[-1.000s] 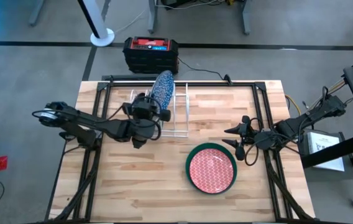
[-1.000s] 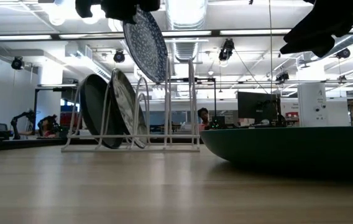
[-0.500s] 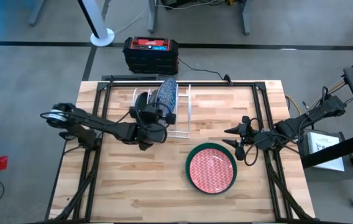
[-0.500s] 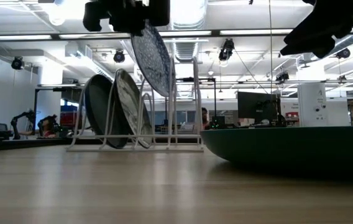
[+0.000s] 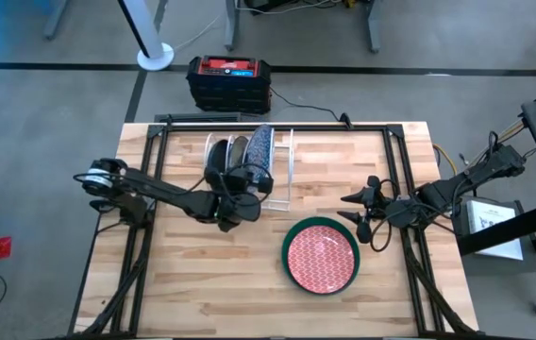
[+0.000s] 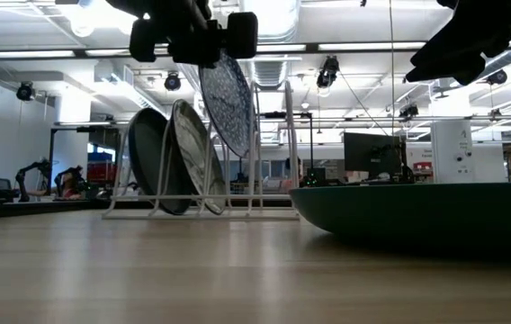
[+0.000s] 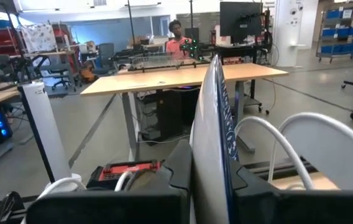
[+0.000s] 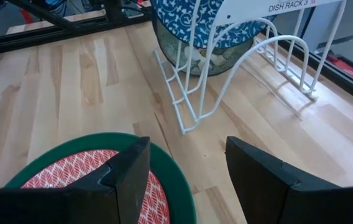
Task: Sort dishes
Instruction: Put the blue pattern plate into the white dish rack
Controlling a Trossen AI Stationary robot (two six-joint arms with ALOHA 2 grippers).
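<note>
A: Holding what, the left end effector [image 5: 249, 179]?
B: Clamped together on the rim of the blue-and-white speckled plate [image 5: 260, 149], held on edge above the white wire rack [image 5: 282, 179]. Seen from the left wrist, plate edge [image 7: 217, 134] upright between the two dark fingers [image 7: 248, 186].

A: Already down in the rack?
B: Lower part between the wires in the low view [image 6: 228, 103], tilted a little. Not resting on the rack base yet.

A: What else inside the rack?
B: Two more plates standing on edge, beside each other: a dark teal plate [image 6: 152, 162] in the end slot, then an olive mottled plate [image 6: 191, 155] in the next one. Speckled plate just beside the mottled one, on the side nearer the empty slots.

A: And the other dishes?
B: A red-and-white patterned plate [image 5: 322, 257] lying flat inside a green plate [image 5: 292, 236], stacked on the worktop [image 5: 202, 283], apart from the rack.

A: Right end effector [image 5: 367, 215]?
B: Fingers apart, holding nothing, waiting near the right edge of the worktop, just beside the green rim. From its wrist, only the left finger above the stacked plates [image 8: 71, 171].
</note>
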